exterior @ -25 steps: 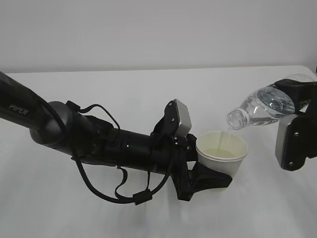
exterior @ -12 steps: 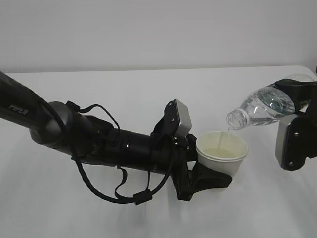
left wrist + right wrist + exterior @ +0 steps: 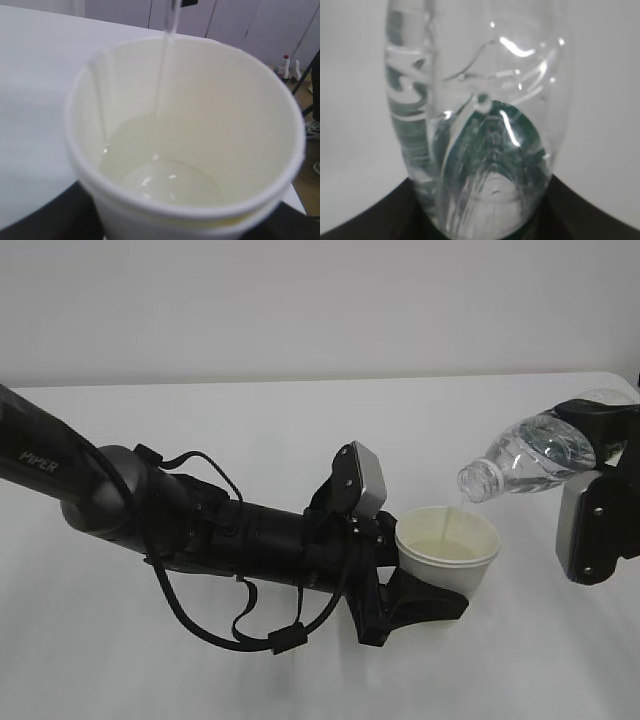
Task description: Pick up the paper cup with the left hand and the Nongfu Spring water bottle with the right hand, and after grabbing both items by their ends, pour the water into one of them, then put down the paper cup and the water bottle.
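Note:
The white paper cup (image 3: 448, 550) is held upright over the table, and my left gripper (image 3: 438, 578) is shut on its lower part. In the left wrist view the paper cup (image 3: 240, 115) fills the frame, with water (image 3: 160, 177) pooled in its bottom. A thin stream (image 3: 162, 75) falls into it. My right gripper (image 3: 590, 455) is shut on the base end of the Nongfu Spring water bottle (image 3: 525, 462). The bottle is tilted, with its open mouth just above the cup's far rim. Seen from the right wrist, the bottle (image 3: 470, 115) is clear, with green showing through it.
The white table (image 3: 300, 430) spreads under both arms. My left arm (image 3: 150, 510), with its loose cables, lies low across the left half. Chair or stand legs and floor clutter (image 3: 300, 75) show past the table's edge.

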Action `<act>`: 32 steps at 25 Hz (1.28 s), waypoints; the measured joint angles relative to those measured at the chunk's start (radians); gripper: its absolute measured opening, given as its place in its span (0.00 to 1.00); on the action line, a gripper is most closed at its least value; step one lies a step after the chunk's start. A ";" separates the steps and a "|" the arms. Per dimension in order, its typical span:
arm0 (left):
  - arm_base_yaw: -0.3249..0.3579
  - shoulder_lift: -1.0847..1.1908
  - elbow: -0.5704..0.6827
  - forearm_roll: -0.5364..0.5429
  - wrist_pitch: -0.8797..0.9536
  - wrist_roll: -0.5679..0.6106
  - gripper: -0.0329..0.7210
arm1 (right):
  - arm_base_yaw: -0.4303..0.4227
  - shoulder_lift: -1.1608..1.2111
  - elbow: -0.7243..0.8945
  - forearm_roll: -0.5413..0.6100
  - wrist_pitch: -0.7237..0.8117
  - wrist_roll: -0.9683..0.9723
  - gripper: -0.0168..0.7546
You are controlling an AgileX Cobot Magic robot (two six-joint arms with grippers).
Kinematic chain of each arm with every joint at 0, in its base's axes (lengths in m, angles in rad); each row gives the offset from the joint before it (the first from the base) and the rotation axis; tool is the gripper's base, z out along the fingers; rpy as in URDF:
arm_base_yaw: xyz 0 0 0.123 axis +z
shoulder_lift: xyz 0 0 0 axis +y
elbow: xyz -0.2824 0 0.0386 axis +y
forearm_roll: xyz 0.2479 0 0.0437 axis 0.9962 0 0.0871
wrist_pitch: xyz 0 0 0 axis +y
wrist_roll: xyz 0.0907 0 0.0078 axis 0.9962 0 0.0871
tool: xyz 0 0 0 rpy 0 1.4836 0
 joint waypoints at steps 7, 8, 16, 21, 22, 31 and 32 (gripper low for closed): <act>0.000 0.000 0.000 0.000 0.000 0.000 0.64 | 0.000 0.000 0.000 0.000 0.000 0.000 0.51; 0.000 0.000 0.000 0.000 0.000 0.000 0.64 | 0.000 0.000 0.000 0.000 0.000 0.000 0.51; 0.000 0.000 0.000 0.000 0.002 0.000 0.64 | 0.000 0.000 0.000 0.000 0.000 0.000 0.51; 0.000 0.000 0.000 0.000 0.005 0.000 0.64 | 0.000 0.000 0.000 0.000 0.000 -0.005 0.51; 0.000 0.000 0.000 0.000 0.005 0.000 0.64 | 0.000 0.000 0.000 0.000 0.000 -0.009 0.51; 0.000 0.000 0.000 0.000 0.006 0.000 0.64 | 0.000 0.000 0.000 0.000 -0.002 -0.017 0.51; 0.000 0.000 0.000 0.000 0.006 0.000 0.64 | 0.000 0.000 0.000 0.000 -0.002 -0.017 0.51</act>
